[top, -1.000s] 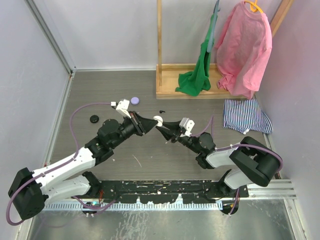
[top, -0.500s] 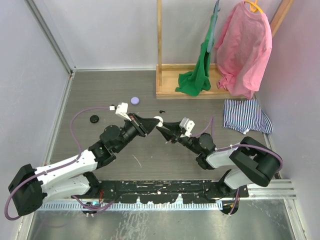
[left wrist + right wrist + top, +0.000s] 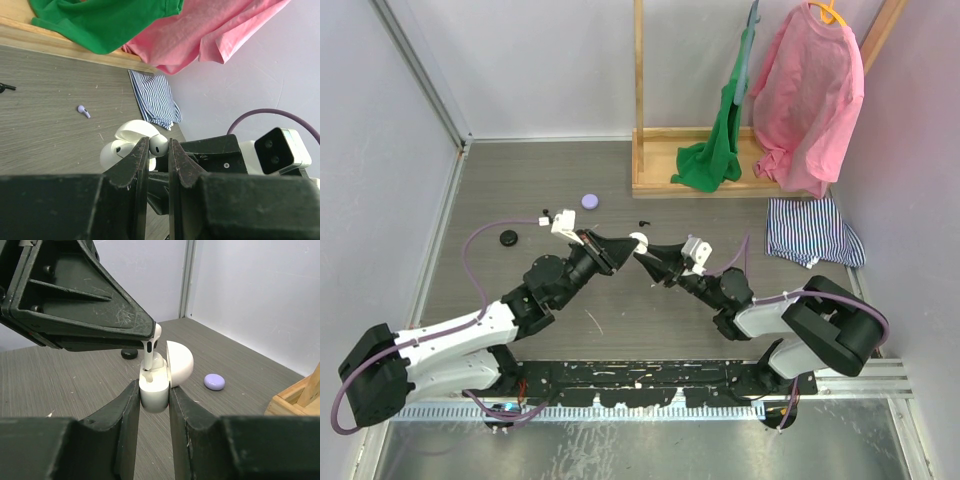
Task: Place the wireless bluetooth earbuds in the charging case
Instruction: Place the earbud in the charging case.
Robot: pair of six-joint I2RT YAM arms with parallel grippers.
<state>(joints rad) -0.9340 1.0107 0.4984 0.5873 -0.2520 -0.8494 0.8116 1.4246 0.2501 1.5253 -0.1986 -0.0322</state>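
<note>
My right gripper (image 3: 154, 386) is shut on the white charging case (image 3: 154, 392), held upright above the table with its lid (image 3: 180, 364) swung open. My left gripper (image 3: 159, 143) is shut on a white earbud (image 3: 159, 146), whose stem (image 3: 148, 354) points down into the case's near slot. Another white earbud (image 3: 160, 363) sits in the case beside it. In the top view both gripper tips meet at the case (image 3: 637, 240). A lilac earbud (image 3: 83, 110) lies loose on the table.
A lilac puck case (image 3: 589, 201) and a black puck (image 3: 508, 237) lie on the table at the far left, with small black pieces (image 3: 642, 221) nearby. The wooden rack (image 3: 655, 180) holds green and pink shirts. A striped cloth (image 3: 810, 232) lies at the right.
The left arm has shifted slightly toward the near side, its tip staying at the case. The right arm has barely moved.
</note>
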